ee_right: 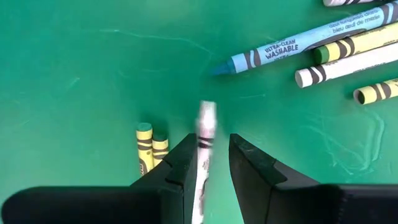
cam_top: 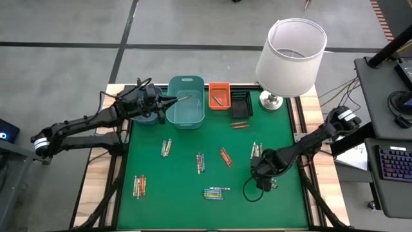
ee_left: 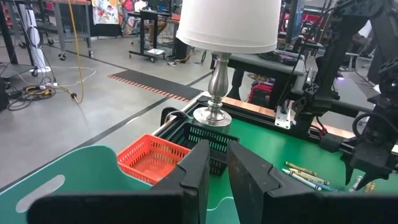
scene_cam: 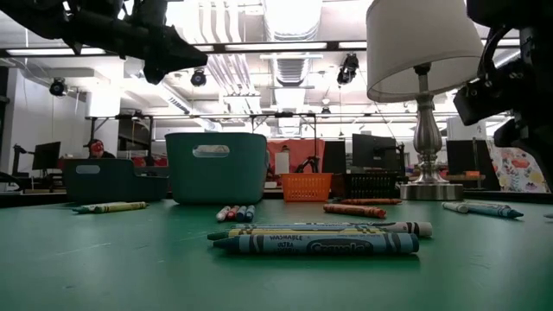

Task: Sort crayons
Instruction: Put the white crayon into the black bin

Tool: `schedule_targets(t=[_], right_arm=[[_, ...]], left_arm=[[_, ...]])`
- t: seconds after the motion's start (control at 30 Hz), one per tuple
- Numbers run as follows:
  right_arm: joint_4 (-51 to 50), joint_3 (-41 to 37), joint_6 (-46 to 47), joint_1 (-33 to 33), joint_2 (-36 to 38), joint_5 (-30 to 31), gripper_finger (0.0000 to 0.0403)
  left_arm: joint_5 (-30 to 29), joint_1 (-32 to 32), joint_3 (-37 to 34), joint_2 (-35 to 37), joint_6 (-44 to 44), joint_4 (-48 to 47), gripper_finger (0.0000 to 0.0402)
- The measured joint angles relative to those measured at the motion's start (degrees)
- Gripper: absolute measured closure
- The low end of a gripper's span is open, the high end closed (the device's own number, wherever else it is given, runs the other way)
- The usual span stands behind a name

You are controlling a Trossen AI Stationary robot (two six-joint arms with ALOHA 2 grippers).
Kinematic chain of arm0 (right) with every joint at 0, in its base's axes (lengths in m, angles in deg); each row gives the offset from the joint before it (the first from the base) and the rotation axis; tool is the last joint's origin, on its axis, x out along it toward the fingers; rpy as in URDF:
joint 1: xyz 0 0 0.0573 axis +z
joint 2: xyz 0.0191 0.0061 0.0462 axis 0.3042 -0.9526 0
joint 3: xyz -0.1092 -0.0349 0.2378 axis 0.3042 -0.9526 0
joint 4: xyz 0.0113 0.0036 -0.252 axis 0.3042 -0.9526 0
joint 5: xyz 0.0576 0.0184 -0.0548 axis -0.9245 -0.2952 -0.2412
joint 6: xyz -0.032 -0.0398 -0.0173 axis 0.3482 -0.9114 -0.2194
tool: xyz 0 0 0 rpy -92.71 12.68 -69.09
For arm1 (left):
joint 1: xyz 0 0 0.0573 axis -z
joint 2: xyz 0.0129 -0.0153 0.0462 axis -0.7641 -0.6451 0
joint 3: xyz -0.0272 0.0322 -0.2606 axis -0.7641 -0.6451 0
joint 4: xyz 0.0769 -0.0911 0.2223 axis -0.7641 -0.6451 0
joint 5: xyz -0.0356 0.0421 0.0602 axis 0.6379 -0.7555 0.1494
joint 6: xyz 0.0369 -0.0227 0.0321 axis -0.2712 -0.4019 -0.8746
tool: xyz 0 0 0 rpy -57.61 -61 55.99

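Observation:
My left gripper hovers over the near rim of the big teal bin. Its fingers stand almost together, and in the high view a thin pale crayon lies beyond their empty tips in the bin. My right gripper is low over the green mat at the front right, part open around a white crayon that points forward between its fingers. Two yellow crayons lie just beside it, and a blue crayon lies with others farther off. Small clusters of crayons are spread across the mat.
An orange bin and a black bin sit to the right of the teal one at the back. A lamp with a white shade stands at the back right corner. A darker bin sits at the back left. A loose cable loops near the right gripper.

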Motion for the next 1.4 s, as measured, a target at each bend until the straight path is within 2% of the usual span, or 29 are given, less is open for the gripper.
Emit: schedule_targets(t=[0.37,0.5,0.7,0.9,1.0,1.2,1.4], right_arm=[[0.48,0.02,-0.59,0.0,-4.31,0.27,0.0322],[0.57,-0.02,-0.61,0.0,-5.02,0.59,0.0338],[-0.13,-0.07,-1.01,0.0,-4.45,0.61,0.0388],[-0.75,-0.11,-1.0,0.0,-2.48,0.92,0.0391],[-5.17,-0.06,-0.4,-0.21,-0.11,1.91,0.0392],[-7.7,3.36,0.34,-3.95,6.23,4.03,0.0392],[-5.57,7.92,-2.35,-12.71,9.58,9.42,0.0392]], left_arm=[[0.0,0.0,0.0,-0.02,0.0,0.04,0.0361],[0.01,0.01,0.0,-0.02,0.01,0.04,0.0361],[0.0,0.01,0.0,-0.02,0.0,0.07,0.0361],[0.0,0.02,0.0,-0.02,0.0,0.08,0.0361],[0.01,0.01,0.0,-0.02,0.0,0.74,0.0361],[0.02,0.02,0.0,-0.02,0.26,2.98,0.0361],[0.02,0.01,0.0,-0.02,0.26,4.34,0.0361]])
